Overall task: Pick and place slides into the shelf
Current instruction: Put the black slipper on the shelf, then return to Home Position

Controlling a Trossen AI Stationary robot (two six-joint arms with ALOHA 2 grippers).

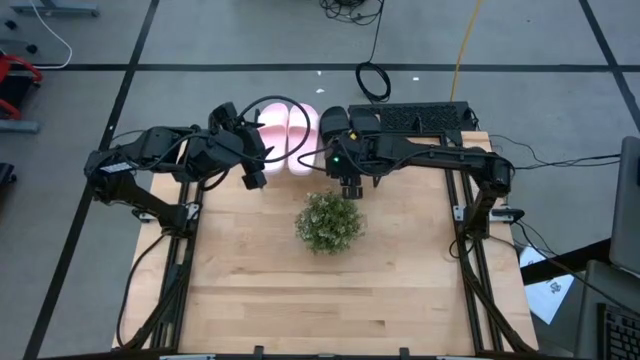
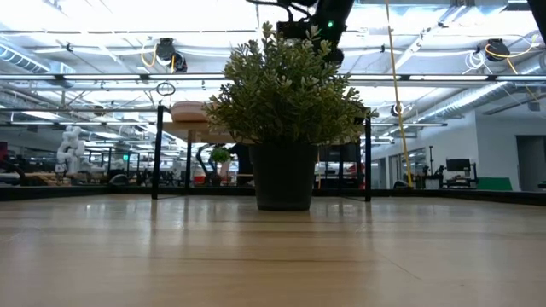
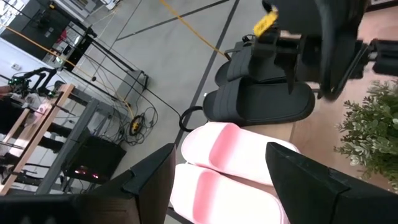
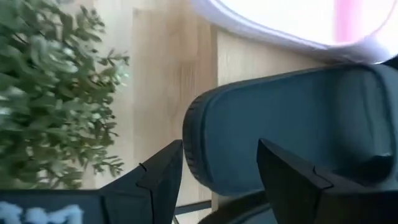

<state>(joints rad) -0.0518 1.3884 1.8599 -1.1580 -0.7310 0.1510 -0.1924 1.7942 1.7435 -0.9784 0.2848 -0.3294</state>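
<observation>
left gripper (image 3: 217,180): fingers apart, empty, over pink slides (image 3: 230,168), behind potted plant (image 1: 329,221)
right gripper (image 4: 217,180): fingers apart, empty, over black slides (image 4: 292,137), just behind plant
slides: all four on shelf (image 4: 242,62), behind plant, pink beside black

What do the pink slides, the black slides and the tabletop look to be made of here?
Pink slides: probably moulded foam or soft rubber, matte, with thick rounded one-piece edges. Black slides: seemingly the same kind of material, smooth and dull with a faint sheen. Tabletop: light wood, with visible plank joints and grain, lightly glossy.
</observation>
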